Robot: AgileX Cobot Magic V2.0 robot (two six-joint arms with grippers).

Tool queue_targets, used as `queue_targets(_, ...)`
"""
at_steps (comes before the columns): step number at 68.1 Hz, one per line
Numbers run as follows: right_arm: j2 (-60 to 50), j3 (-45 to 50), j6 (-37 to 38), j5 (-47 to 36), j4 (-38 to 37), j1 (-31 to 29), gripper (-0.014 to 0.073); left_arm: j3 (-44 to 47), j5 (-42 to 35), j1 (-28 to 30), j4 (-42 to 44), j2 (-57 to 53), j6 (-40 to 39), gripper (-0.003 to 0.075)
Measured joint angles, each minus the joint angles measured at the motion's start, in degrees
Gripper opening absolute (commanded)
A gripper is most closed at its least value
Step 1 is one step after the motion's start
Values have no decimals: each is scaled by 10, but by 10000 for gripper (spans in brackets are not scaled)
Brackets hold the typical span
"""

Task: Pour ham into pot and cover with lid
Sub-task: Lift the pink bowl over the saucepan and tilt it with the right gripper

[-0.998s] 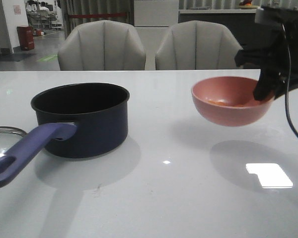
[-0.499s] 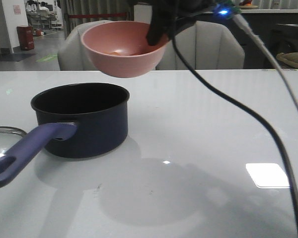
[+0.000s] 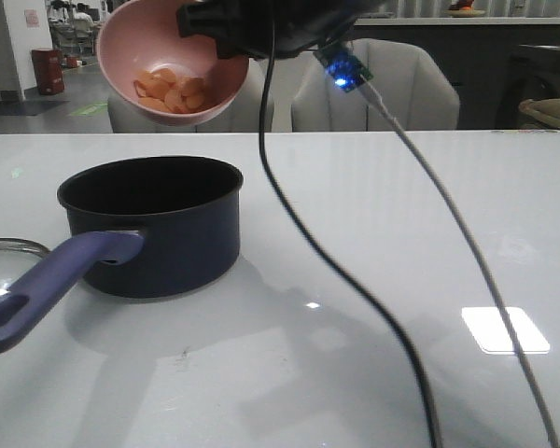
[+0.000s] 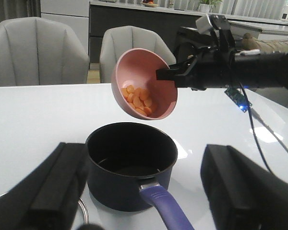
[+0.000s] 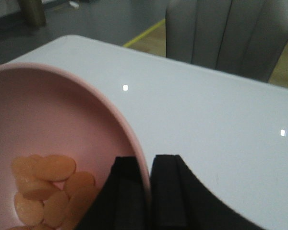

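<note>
The dark navy pot (image 3: 154,224) stands on the white table with its purple-blue handle (image 3: 56,285) towards the front left. Only the rim of the glass lid (image 3: 5,250) shows, at the left edge beside the handle. A pink bowl (image 3: 159,42) hangs tilted above the pot, and the orange ham (image 3: 173,91) slices are heaped at its low side. My right gripper (image 3: 203,23) is shut on the bowl's rim (image 5: 134,139), one finger inside and one outside. My left gripper (image 4: 144,153) is open and holds nothing; the pot (image 4: 129,163) lies beyond it.
Two grey chairs (image 3: 373,84) stand behind the table (image 3: 401,233). A black cable (image 3: 289,233) and a grey cable (image 3: 467,252) hang from the right arm down across the table's middle and right.
The right gripper has carried the pink bowl up and left from the table's right side to above the pot. The bowl now tips toward the pot's side, and the ham slices show.
</note>
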Motion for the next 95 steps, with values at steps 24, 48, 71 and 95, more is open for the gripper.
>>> queue_targets(24,41,96,-241,-326,-29,41,134,0,0,0,0,0,0,511)
queue_targets(48,109,96,-539,-440,-43,56,134,0,0,0,0,0,0,511)
queue_targets(71,120,87,-591,-443,-67,56,134,0,0,0,0,0,0,511)
queue_targets(95,96,58,-266,-444,148,56,134,0,0,0,0,0,0,511)
